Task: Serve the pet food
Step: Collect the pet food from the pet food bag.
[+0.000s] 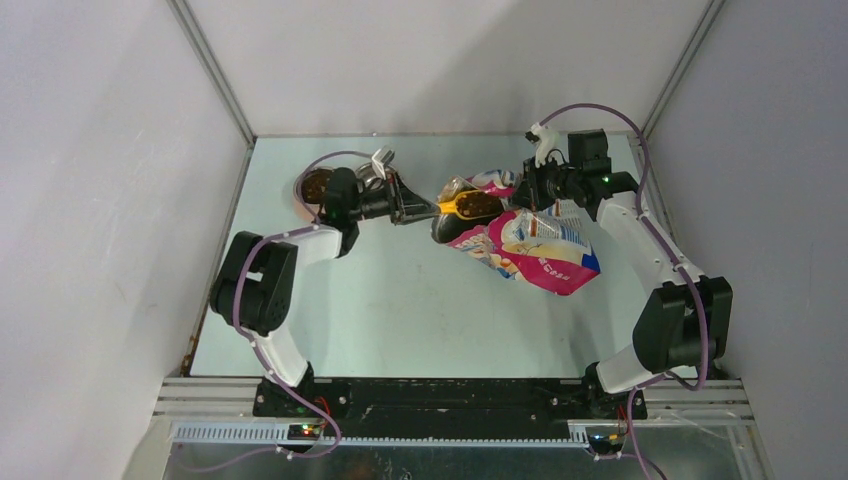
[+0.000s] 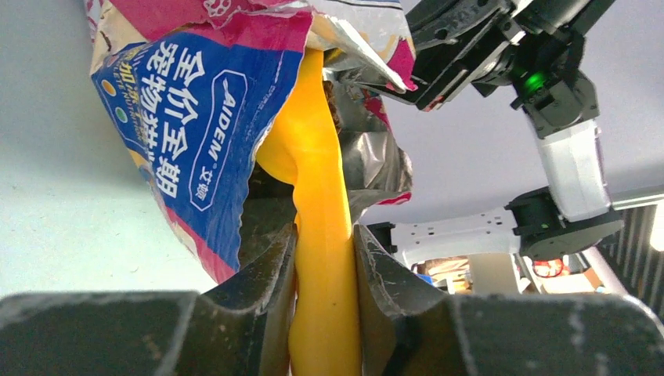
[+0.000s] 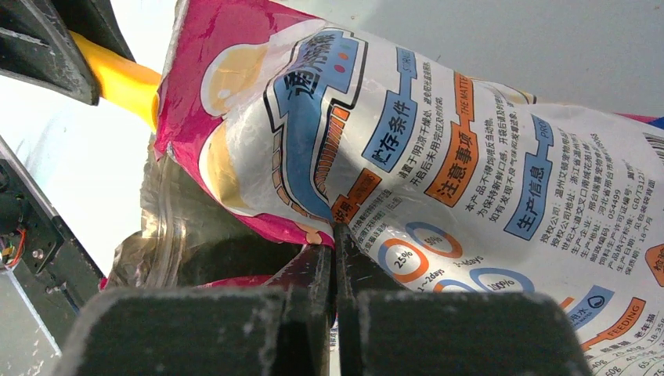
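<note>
The cat food bag [image 1: 535, 250] lies tilted on the table with its torn mouth facing left. My right gripper [image 1: 531, 192] is shut on the bag's upper rim and holds the mouth open; in the right wrist view the jaws [image 3: 335, 232] pinch the bag [image 3: 438, 141]. My left gripper [image 1: 432, 208] is shut on the orange scoop's handle [image 2: 322, 196]. The scoop's bowl [image 1: 478, 207] sits at the bag's mouth with brown kibble in it. In the left wrist view the scoop runs into the bag [image 2: 196, 133].
The pink feeder [image 1: 314, 186] stands at the back left, partly hidden behind my left arm; one bowl shows brown kibble. White walls close in the table on the left, back and right. The right arm [image 2: 564, 149] shows beyond the bag in the left wrist view.
</note>
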`<action>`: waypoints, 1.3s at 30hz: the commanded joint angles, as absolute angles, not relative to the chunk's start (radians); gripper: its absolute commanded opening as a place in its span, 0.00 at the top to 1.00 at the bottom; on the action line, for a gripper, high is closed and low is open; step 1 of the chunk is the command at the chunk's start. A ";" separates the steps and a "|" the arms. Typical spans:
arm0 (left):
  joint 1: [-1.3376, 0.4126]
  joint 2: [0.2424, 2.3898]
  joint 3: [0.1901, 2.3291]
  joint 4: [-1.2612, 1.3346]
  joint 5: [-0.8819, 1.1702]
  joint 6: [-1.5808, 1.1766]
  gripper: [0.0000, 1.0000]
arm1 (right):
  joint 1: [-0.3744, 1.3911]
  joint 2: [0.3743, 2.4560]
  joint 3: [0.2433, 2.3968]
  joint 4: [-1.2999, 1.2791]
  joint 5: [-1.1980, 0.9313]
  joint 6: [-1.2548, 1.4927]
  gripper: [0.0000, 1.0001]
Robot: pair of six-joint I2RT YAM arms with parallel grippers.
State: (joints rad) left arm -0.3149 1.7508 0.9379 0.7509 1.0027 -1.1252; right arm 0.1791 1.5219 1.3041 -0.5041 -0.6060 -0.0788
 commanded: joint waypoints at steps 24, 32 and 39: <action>-0.284 1.727 0.834 0.880 0.863 -1.142 1.00 | 0.277 1.634 1.534 -0.643 -0.369 0.026 1.00; -0.316 1.657 1.006 0.191 0.707 -0.747 1.00 | 0.279 1.540 1.502 -0.627 -0.338 -0.028 1.00; -0.418 1.698 1.212 -0.123 0.580 -0.590 1.00 | 0.279 1.463 1.486 -0.626 -0.333 -0.081 1.00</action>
State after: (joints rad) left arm -0.3668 1.6989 1.1027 0.1112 0.7246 -0.7479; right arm 0.2871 1.5455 1.4780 -0.6960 -0.3843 -0.0277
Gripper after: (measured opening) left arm 0.306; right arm 0.008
